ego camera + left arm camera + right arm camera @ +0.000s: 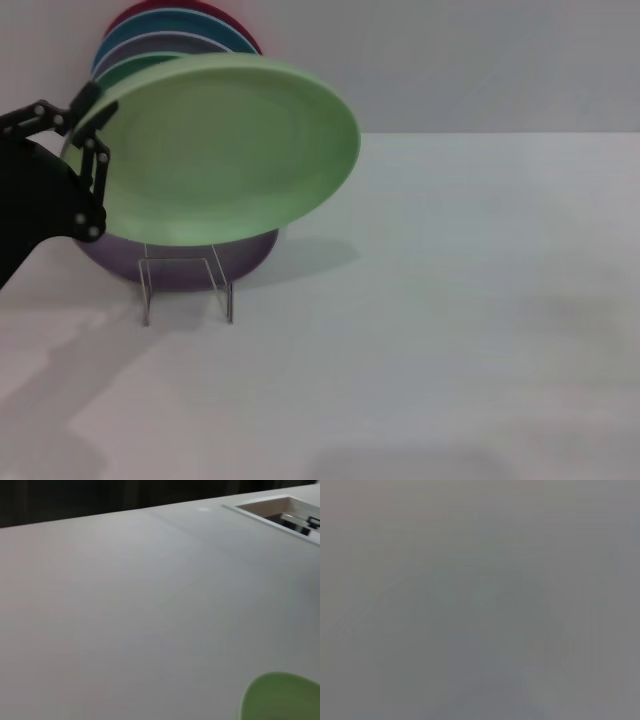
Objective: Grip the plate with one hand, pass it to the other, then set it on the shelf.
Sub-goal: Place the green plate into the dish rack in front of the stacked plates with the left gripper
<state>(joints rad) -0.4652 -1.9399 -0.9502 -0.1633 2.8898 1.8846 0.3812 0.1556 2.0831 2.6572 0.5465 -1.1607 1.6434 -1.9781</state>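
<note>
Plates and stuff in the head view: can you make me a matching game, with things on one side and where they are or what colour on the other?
Things:
1. pale green plate
2. purple plate
3. wire rack
4. left gripper

Clues:
A. thin silvery wire, standing on the white table
B. black linked bars, at the plate's left rim
C. held tilted in the air above the rack
D. resting in the rack, lowest down

Pairs: 1-C, 2-D, 3-A, 4-B
</note>
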